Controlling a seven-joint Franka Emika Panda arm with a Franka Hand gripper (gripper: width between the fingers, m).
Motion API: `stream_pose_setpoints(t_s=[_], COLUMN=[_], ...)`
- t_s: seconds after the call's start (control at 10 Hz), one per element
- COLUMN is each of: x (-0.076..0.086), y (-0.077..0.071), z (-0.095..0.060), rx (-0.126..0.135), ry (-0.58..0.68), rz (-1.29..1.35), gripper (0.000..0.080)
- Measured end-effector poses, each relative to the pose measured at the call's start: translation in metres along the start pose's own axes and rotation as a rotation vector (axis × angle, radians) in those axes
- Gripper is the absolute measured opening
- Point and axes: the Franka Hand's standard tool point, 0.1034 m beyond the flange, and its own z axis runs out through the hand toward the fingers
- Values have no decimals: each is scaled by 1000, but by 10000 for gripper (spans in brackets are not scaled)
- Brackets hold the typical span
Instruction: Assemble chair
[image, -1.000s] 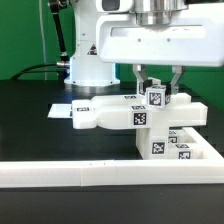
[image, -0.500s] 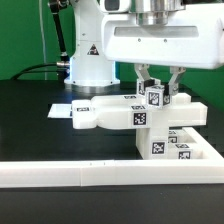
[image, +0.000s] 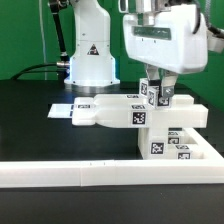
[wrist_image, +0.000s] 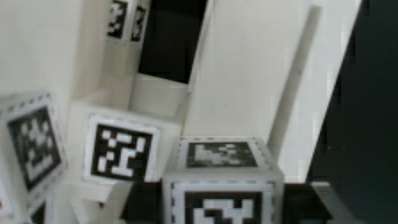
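Observation:
The chair's white flat panel (image: 110, 113) lies raised above the black table, with tags on its top and front. A small white tagged cube (image: 152, 93) stands on its end at the exterior view's right. My gripper (image: 155, 98) comes straight down from above, and its dark fingers (image: 166, 97) are shut on the cube's sides. In the wrist view the cube (wrist_image: 222, 185) fills the space between the jaws of my gripper (wrist_image: 222, 208), with the panel's tagged pieces (wrist_image: 121, 150) close beside it. More tagged white chair pieces (image: 168, 142) sit below the panel.
A long low white border rail (image: 90, 176) runs across the front and turns back at the exterior view's right. The robot's white base (image: 90, 58) stands behind. The marker board (image: 60, 110) lies flat at the exterior view's left of the panel.
My gripper's hand has turned about its vertical axis while staying over the cube. The wide white body now shows narrower and angled. The cube has turned with it.

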Motion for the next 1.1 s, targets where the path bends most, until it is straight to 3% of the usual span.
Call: stream_pose_setpoints(t_s=[0.7,1.0,1.1], x=[-1,-2,-2], y=[-3,-3,-3], z=[0,0,0], rx=[11,16,16], ry=[-2,-4,-4], rz=[506,538,529], gripper=[285,295,506])
